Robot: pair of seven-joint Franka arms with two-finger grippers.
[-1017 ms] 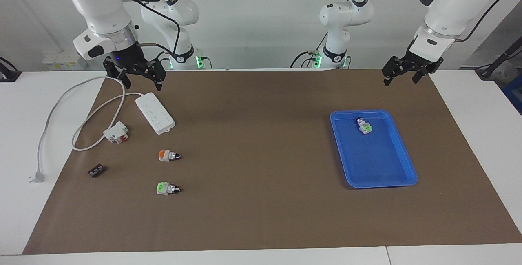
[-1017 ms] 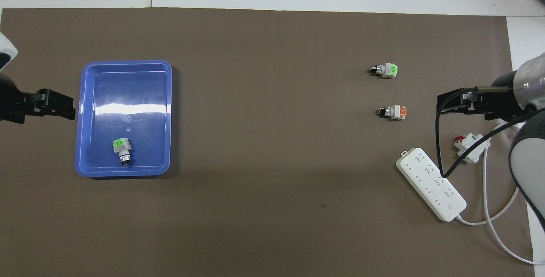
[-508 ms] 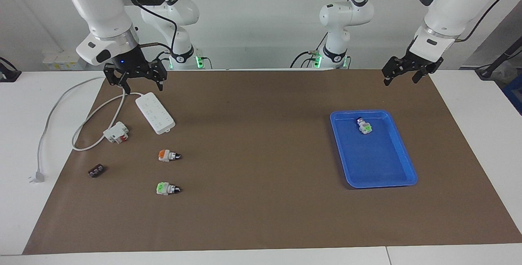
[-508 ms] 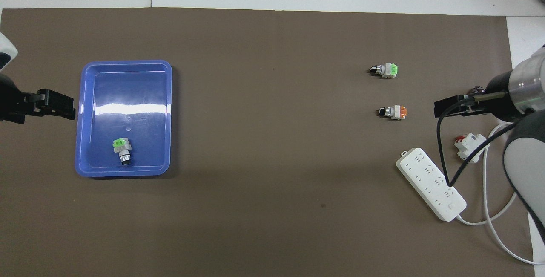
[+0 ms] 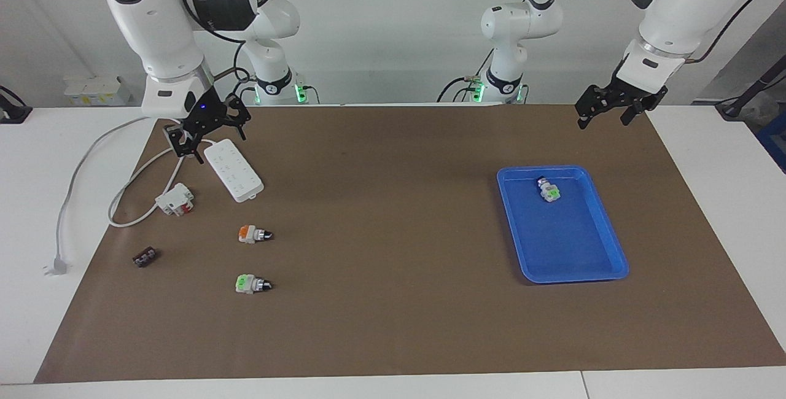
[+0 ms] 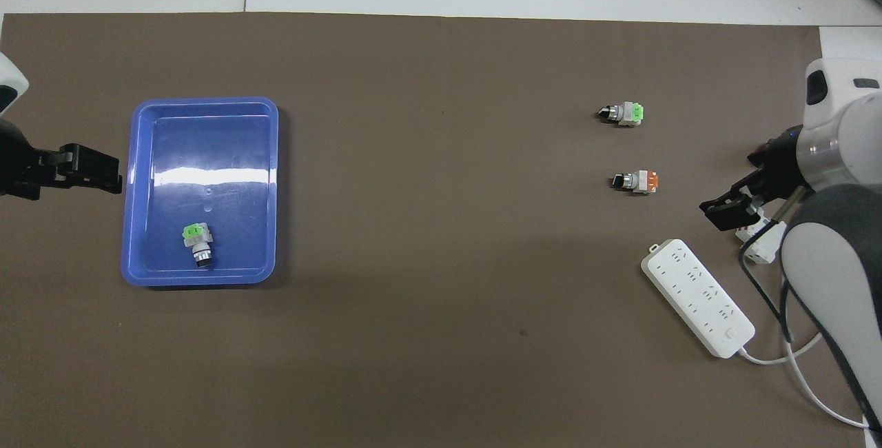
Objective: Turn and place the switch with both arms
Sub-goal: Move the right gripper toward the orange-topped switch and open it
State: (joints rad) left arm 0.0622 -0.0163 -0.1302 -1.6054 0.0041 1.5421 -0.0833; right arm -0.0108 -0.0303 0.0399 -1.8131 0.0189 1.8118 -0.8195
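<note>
Small white-grey selector switch with orange patch (image 5: 253, 234) lies on the brown-covered worktop (image 5: 393, 301) just beside the white power strip (image 5: 233, 170); right end effector (image 5: 206, 130), open, hangs over the worktop and should descend squarely astride the body; left end effector (image 5: 614, 106) waits open.

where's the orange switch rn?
The orange switch lies on the brown mat toward the right arm's end, between the power strip, nearer the robots, and a green switch, farther from them.

Orange-patched switch (image 5: 253, 234) sideways on mat (image 5: 393, 215)
</note>
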